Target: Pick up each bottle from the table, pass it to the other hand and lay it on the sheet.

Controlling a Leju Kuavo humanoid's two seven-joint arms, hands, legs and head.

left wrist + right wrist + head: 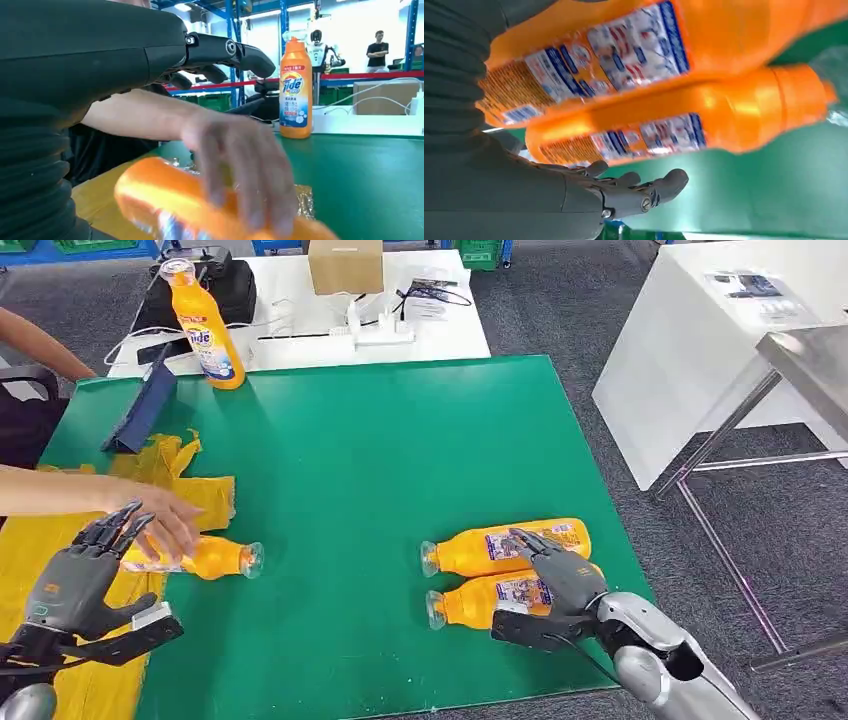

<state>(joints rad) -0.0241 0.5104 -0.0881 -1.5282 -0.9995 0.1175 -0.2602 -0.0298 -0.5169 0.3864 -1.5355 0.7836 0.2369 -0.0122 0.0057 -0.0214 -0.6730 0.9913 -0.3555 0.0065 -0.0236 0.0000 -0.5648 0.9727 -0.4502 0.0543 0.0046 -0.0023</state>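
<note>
Two orange bottles lie side by side on the right of the green table (350, 460), the far bottle (500, 545) (624, 50) and the near bottle (480, 602) (674, 130). My right hand (555, 575) (639, 192) hovers over them with its fingers stretched out and grips neither. A third orange bottle (210, 558) (165, 195) lies at the edge of the yellow sheet (205, 498), under a person's hand (165, 525) (240, 165). My left hand (85, 575) (225, 50) is just in front of that bottle, fingers spread, holding nothing.
An upright Tide bottle (205, 330) (295, 90) stands at the table's far left corner, next to a blue stand (145, 405). Behind is a white table with a cardboard box (345, 265), a black bag (210, 285) and cables. A metal frame (800, 360) stands right.
</note>
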